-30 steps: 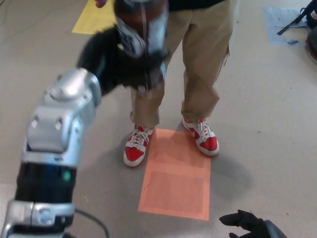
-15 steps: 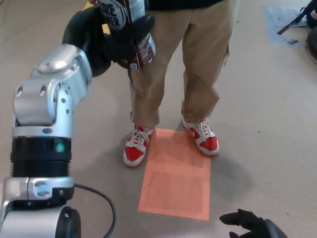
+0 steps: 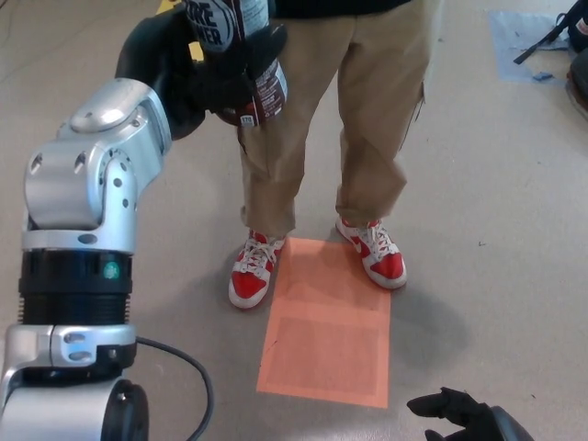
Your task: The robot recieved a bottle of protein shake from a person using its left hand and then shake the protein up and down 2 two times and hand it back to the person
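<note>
Left hand (image 3: 216,69) apparently grips bottle (image 3: 241,37).

Glossy plastic bottle (image 3: 241,55); matt black left hand (image 3: 216,78); brushed-metal forearm (image 3: 92,184).

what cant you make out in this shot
Head view:
- Bottle: the top is cut off by the upper edge, and the left hand covers its middle, so the label reads only in part.
- Person: only legs and shoes show; hands are out of frame.
- Right hand: cropped by the bottom edge, only spread fingers show.
</note>
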### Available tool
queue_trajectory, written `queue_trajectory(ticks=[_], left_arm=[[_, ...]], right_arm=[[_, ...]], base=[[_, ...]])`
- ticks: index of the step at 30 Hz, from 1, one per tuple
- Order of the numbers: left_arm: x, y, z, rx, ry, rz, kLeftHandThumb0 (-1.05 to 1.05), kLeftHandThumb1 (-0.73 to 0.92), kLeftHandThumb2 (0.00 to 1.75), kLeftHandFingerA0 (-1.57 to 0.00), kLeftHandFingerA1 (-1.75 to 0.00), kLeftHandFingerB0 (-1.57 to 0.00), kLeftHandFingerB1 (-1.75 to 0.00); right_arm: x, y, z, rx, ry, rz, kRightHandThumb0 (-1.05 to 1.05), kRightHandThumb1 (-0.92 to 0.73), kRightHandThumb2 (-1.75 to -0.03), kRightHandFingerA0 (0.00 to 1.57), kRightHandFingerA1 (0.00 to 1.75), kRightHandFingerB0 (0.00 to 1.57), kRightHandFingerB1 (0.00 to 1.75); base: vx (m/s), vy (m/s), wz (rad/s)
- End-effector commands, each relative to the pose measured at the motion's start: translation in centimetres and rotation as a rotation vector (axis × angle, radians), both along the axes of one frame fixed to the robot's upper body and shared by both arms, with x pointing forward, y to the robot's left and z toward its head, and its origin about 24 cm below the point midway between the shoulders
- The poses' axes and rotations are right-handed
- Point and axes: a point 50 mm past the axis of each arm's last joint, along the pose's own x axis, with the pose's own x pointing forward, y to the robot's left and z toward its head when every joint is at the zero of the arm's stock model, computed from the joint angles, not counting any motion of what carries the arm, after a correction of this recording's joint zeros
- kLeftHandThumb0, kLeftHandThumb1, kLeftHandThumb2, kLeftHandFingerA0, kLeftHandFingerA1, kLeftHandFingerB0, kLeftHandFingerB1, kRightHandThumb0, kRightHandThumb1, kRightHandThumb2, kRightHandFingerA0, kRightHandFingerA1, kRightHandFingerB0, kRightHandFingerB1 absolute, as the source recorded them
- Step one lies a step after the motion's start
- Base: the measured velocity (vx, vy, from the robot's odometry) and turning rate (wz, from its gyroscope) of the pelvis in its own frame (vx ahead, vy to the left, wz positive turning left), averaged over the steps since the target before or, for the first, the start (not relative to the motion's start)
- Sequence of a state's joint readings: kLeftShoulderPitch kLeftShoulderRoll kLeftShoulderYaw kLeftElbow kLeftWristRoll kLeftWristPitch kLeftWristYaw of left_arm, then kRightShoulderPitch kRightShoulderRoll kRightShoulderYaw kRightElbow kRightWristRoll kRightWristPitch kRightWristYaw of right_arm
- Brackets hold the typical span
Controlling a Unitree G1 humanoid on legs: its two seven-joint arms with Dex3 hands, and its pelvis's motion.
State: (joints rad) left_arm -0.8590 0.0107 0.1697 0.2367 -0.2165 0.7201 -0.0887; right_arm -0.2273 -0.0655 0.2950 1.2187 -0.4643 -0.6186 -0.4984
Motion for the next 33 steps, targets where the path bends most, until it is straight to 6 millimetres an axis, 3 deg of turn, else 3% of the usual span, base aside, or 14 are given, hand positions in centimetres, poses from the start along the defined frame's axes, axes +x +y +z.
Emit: queue_trajectory(ticks=[1, 3, 6, 9, 10, 12, 13, 14, 15, 21, 22, 23, 24, 33], left_arm=[[-0.6, 0.6, -0.3, 0.104, -0.018, -0.149, -0.86, 0.73, 0.62, 0.0, 0.0, 0.0, 0.0], [-0.7, 0.9, -0.4, 0.127, -0.028, -0.21, -0.95, 0.57, 0.94, 0.0, 0.0, 0.0, 0.0], [-0.9, 1.2, -0.6, 0.145, -0.037, -0.244, -0.97, 0.57, 0.95, 0.0, 0.0, 0.0, -0.01], [-1.6, 1.9, -1.1, 0.194, -0.046, -0.261, -0.98, 0.73, 0.62, 0.0, 0.0, 0.0, 0.0], [-2.1, 2.3, -1.3, 0.212, -0.05, -0.275, -0.94, 0.57, 1.0, 0.0, -0.03, 0.0, -0.06], [-3.2, 3.1, -2.3, 0.285, -0.084, -0.293, -0.97, 0.65, 1.02, -0.09, -0.11, -0.01, -0.07], [-3.6, 3.3, -2.5, 0.305, -0.101, -0.295, -0.92, 0.79, 0.64, -0.08, -0.25, 0.0, -0.19], [-3.9, 3.5, -2.6, 0.32, -0.118, -0.294, -0.92, 0.79, 0.64, -0.08, -0.25, 0.0, -0.19], [-4.8, 4.2, -3.9, 0.355, -0.162, -0.27, -0.87, 0.62, 1.0, -0.08, -0.37, -0.01, -0.21], [-6.7, 6.8, -9.8, 0.399, -0.101, -0.211, -0.86, 0.67, 1.01, -0.19, -0.46, -0.04, -0.23], [-6.8, 7.0, -10.4, 0.417, -0.092, -0.206, -0.87, 0.86, 0.67, -0.27, -0.34, -0.06, -0.21], [-6.9, 7.3, -10.9, 0.436, -0.086, -0.202, -0.87, 0.86, 0.67, -0.27, -0.34, -0.06, -0.21], [-7.6, 8.3, -13.1, 0.515, -0.035, -0.178, -0.8, 0.72, 1.03, -0.24, -0.46, -0.06, -0.32], [-9.7, 11.4, -20.5, 0.725, 0.143, -0.022, -0.78, 0.76, 1.03, -0.38, -0.49, -0.15, -0.4]], right_arm=[[-0.2, -0.5, -0.1, -0.008, 0.009, -0.007, -0.28, -0.81, -0.65, 0.89, 0.53, 0.71, 0.49], [0.0, -0.5, 0.0, -0.004, 0.0, -0.007, -0.27, -0.8, -0.65, 0.89, 0.53, 0.71, 0.49], [0.3, -0.5, 0.2, -0.015, -0.005, -0.005, -0.28, -0.8, -0.65, 0.9, 0.53, 0.71, 0.49], [0.3, -0.7, 0.3, -0.018, -0.019, -0.001, -0.27, -0.78, -0.68, 0.92, 0.55, 0.7, 0.51], [0.3, -0.7, 0.3, -0.019, -0.015, 0.002, -0.28, -0.79, -0.68, 0.9, 0.56, 0.69, 0.5], [0.3, -0.7, 0.2, -0.025, -0.003, 0.001, -0.3, -0.81, -0.67, 0.87, 0.54, 0.7, 0.49], [0.4, -0.6, 0.2, -0.022, 0.002, 0.002, -0.3, -0.83, -0.65, 0.85, 0.53, 0.69, 0.47], [0.4, -0.5, 0.2, -0.018, 0.006, 0.004, -0.3, -0.83, -0.65, 0.85, 0.53, 0.69, 0.47], [0.6, -0.5, 0.2, -0.018, 0.013, 0.01, -0.31, -0.83, -0.65, 0.82, 0.54, 0.66, 0.46], [2.0, -1.0, 0.9, -0.058, 0.017, 0.034, -0.33, -0.85, -0.65, 0.75, 0.47, 0.61, 0.42], [2.2, -1.0, 1.0, -0.059, 0.011, 0.032, -0.33, -0.84, -0.66, 0.76, 0.45, 0.62, 0.42], [2.5, -1.1, 1.2, -0.058, 0.004, 0.028, -0.33, -0.84, -0.66, 0.76, 0.45, 0.62, 0.42], [2.9, -1.0, 1.5, -0.067, -0.011, 0.027, -0.32, -0.84, -0.65, 0.73, 0.45, 0.62, 0.42], [5.5, -1.8, 2.8, -0.189, 0.006, 0.022, -0.34, -0.83, -0.65, 0.53, 0.39, 0.38, 0.34]], base=[[0.0, 0.0, 0.0], [0.0, 0.0, 0.0], [0.0, 0.0, 0.0], [0.0, 0.0, 0.0], [0.0, 0.0, 0.0], [0.0, 0.0, 0.0], [0.0, 0.0, 0.0], [0.0, 0.0, 0.0], [0.0, 0.0, 0.0], [0.0, 0.0, 0.0], [0.0, 0.0, 0.0], [0.0, 0.0, 0.0], [0.0, 0.0, 0.0], [0.0, 0.0, 0.0]])
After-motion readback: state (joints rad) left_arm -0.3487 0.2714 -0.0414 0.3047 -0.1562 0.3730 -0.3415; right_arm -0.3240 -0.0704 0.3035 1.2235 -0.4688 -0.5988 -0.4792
